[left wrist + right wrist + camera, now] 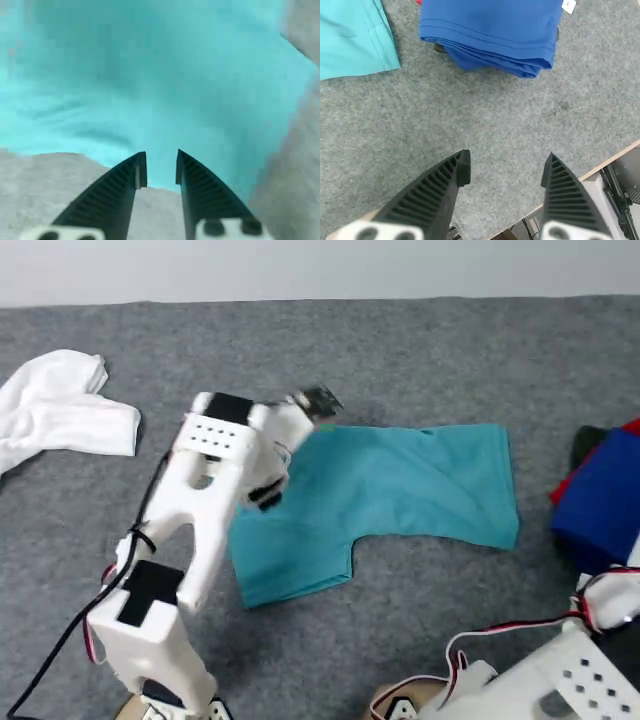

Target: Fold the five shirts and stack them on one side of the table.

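- my left gripper (161,170): fingers a narrow gap apart, nothing between them, tips at the edge of the teal shirt (420,485).
- my right gripper (505,172): fingers wide apart, holding nothing, above the bare grey worktop (470,115).
- teal shirt: lies flat at the centre of the high view.
- folded blue shirt (603,502): at 3 o'clock, red cloth (568,485) touching it.
- white shirt (60,415): crumpled, at 10 o'clock.
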You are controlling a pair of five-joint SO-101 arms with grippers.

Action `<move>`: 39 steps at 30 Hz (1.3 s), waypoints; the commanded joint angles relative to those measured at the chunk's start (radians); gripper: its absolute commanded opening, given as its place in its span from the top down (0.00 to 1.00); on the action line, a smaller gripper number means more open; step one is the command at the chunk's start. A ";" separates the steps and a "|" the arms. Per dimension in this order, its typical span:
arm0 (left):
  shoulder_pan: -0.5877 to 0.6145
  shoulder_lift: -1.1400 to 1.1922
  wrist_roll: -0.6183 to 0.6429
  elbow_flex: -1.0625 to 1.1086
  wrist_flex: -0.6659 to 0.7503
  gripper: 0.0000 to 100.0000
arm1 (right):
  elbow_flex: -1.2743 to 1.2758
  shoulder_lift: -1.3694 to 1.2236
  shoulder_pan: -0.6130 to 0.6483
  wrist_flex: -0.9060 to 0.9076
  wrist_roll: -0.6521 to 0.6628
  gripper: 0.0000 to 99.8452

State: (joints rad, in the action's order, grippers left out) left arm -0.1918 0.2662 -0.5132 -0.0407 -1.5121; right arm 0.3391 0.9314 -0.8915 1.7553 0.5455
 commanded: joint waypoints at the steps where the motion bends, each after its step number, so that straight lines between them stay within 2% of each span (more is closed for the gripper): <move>1: 0.060 -0.008 0.095 -0.039 0.144 0.89 | -0.003 -0.001 0.008 0.038 0.003 0.76; 5: 0.078 -0.008 0.222 -0.038 0.261 0.94 | -0.003 -0.001 0.008 0.038 0.002 0.76; 8: 0.072 -0.006 0.259 -0.038 0.344 0.98 | -0.003 -0.001 0.008 0.038 0.002 0.76; 12: 0.074 0.040 0.327 -0.039 0.462 0.99 | -0.003 0.002 0.008 0.038 0.002 0.76; 18: 0.078 0.172 0.351 -0.045 0.497 0.99 | -0.003 0.008 0.008 0.039 0.006 0.76; 26: 0.195 0.292 0.354 -0.160 0.453 0.99 | -0.003 0.008 0.008 0.041 0.005 0.76; 32: 0.206 0.338 0.348 -0.294 0.272 0.99 | -0.003 0.008 0.008 0.041 0.003 0.76; 39: 0.160 0.336 0.348 -0.522 0.055 0.99 | -0.003 0.008 0.008 0.041 0.003 0.76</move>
State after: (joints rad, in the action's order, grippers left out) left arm -0.0061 0.6191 -0.1649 -0.4381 -1.3648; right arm 0.3391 0.9314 -0.8915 1.7553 0.5455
